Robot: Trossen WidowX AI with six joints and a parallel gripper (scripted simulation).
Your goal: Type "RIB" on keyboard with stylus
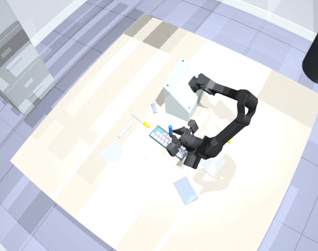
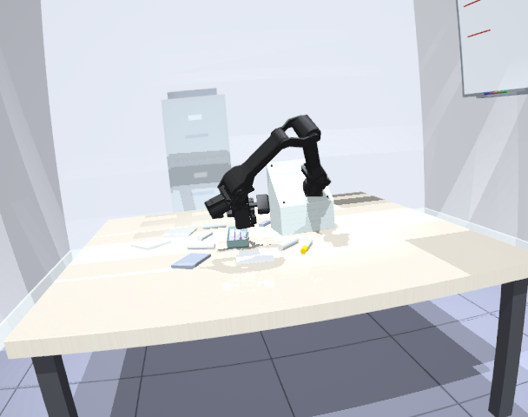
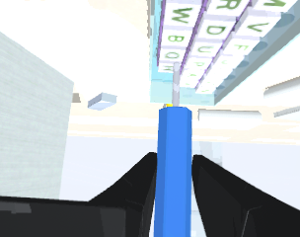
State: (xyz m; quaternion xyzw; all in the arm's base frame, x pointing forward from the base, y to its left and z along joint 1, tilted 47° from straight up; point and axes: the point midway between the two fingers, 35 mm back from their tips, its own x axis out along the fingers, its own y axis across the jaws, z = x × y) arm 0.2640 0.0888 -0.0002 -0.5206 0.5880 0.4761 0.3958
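The stylus (image 1: 170, 128) (image 3: 175, 197) has a thick blue body and a thin grey tip. My gripper (image 1: 171, 133) (image 3: 174, 161) is shut on the blue body, with a black finger on each side. The keyboard (image 1: 162, 138) (image 2: 237, 237) (image 3: 215, 31) has a teal case and white lettered keys and lies under the gripper. In the wrist view the tip points up the picture and overlaps the far keys just past the O key; whether it touches one cannot be told. R and B keys are readable there, nearer than the tip. The arm hides part of the keyboard in the top view.
A pale box (image 1: 178, 100) (image 2: 295, 215) (image 3: 27, 123) with a sloped face stands beside the keyboard. A small blue-grey block (image 1: 154, 107) (image 3: 102, 101), a yellow-ended tool (image 1: 146, 124), a white bar (image 1: 124, 130) and a blue-grey flat slab (image 1: 185, 190) (image 2: 191, 261) lie around it.
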